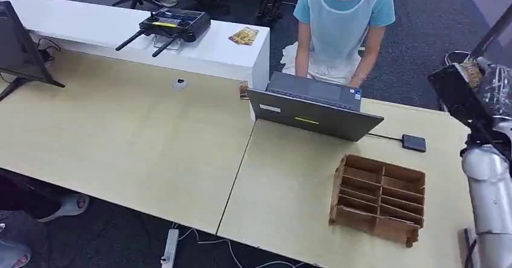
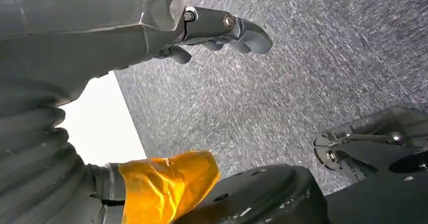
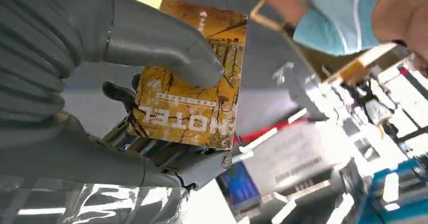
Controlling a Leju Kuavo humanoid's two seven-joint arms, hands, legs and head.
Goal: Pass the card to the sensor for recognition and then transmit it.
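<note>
My left hand [image 2: 222, 30] hangs over speckled grey carpet [image 2: 303, 72], its dark fingers [image 2: 247, 32] curled loosely with nothing in them; a crumpled amber film [image 2: 169, 183] sits by the wrist.

On my head camera the pale wood-grain tabletop [image 1: 121, 141] runs across the scene. Well off to the left of my right hand stands a dark monitor [image 1: 18, 51], then a black controller [image 1: 172, 23] with two antennas on a white counter [image 1: 90, 26], and a second yellow card [image 1: 243, 36] lying flat there. Nearer is a grey laptop [image 1: 314, 108], with a person in a light blue top [image 1: 341, 14] behind it. A small flat black sensor [image 1: 414, 142] on a cable lies near my right arm, below the hand, and beside it a brown cardboard rack [image 1: 379, 198] of slotted compartments.

My right hand [image 3: 151, 108] pinches the card [image 3: 189, 93]: the thick grey thumb [image 3: 166, 47] presses its printed face, darker fingers behind. The card is a glossy yellow-brown rectangle reading HOTEL upside down, its long axis running across the thumb and fingers, raised clear of the tabletop.
</note>
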